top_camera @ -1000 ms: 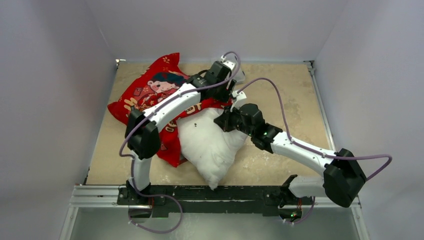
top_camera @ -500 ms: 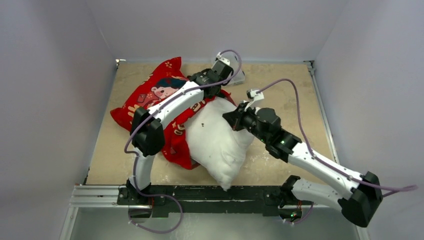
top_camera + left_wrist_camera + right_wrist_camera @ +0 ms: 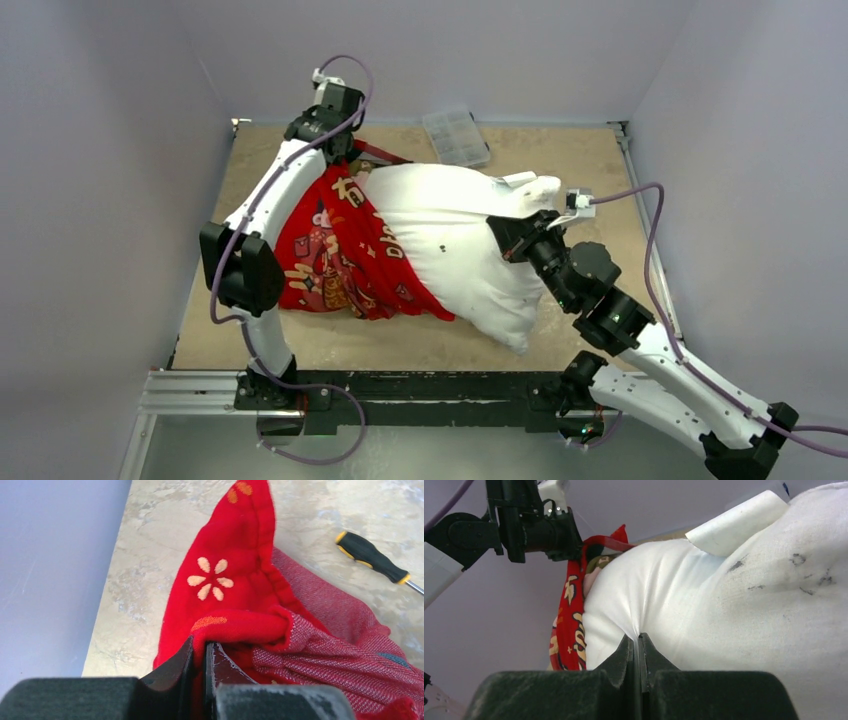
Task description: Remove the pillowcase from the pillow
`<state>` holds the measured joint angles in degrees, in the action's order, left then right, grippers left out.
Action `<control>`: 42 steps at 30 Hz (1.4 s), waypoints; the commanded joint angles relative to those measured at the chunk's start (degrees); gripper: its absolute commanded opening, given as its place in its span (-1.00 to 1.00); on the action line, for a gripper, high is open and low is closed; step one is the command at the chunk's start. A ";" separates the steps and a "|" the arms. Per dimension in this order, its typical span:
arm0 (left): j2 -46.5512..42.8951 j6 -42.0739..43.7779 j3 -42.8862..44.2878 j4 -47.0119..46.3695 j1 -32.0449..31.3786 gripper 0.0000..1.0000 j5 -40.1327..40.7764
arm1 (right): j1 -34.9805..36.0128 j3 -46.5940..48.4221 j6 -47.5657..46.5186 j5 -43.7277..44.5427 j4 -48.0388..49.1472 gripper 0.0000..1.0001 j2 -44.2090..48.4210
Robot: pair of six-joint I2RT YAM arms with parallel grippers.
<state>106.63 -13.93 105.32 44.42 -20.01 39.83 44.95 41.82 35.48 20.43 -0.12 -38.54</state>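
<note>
The red printed pillowcase covers the left end of the white pillow, which lies across the table's middle with most of its length bare. My left gripper is raised at the back left. It is shut on a fold of the pillowcase's edge, pinched between the jaws. My right gripper is shut on a pinch of pillow fabric at the pillow's right side, seen close between the jaws. A white tag sticks out of the pillow's top edge.
A black-and-yellow screwdriver lies on the table behind the pillowcase. A clear plastic box sits at the back wall. Grey walls enclose the table on three sides, and a metal rail runs along the front edge.
The left gripper shut on the pillowcase edge and swung up and back to the left with it. The right arm drew the pillow rightward, so much more white pillow shows.
</note>
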 commanded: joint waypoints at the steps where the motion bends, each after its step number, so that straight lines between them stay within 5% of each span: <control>1: -1.55 0.55 2.37 -2.03 10.13 -1.00 7.13 | -0.44 1.31 3.28 8.31 5.40 -1.00 3.76; 7: -0.86 -1.17 7.44 0.05 9.79 -0.81 -6.26 | -0.43 -0.18 3.69 1.93 8.93 -1.00 -0.38; 11: -4.70 -1.64 1.96 -2.35 3.88 -0.08 -9.55 | -0.43 -0.93 3.45 -2.30 11.28 -1.00 -5.28; 15: -10.26 -4.33 -3.39 -3.16 -2.32 0.43 -11.42 | -0.47 0.10 2.58 -2.67 12.16 -1.00 -11.16; 20: -22.30 -9.65 -14.29 -6.12 -4.28 0.75 -17.70 | -1.07 2.20 2.78 0.65 12.26 -1.00 -18.91; 30: -41.91 -12.61 -32.50 -0.01 -4.42 0.80 -28.46 | -4.78 5.62 3.80 -4.19 16.16 -1.00 -32.20; 42: -52.74 -24.36 -54.40 4.27 -4.42 0.80 -26.88 | -8.17 6.20 2.74 -7.96 18.31 -1.00 -32.30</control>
<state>55.07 -31.64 56.01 48.82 -24.51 12.10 37.78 45.47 37.93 14.87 13.39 -72.47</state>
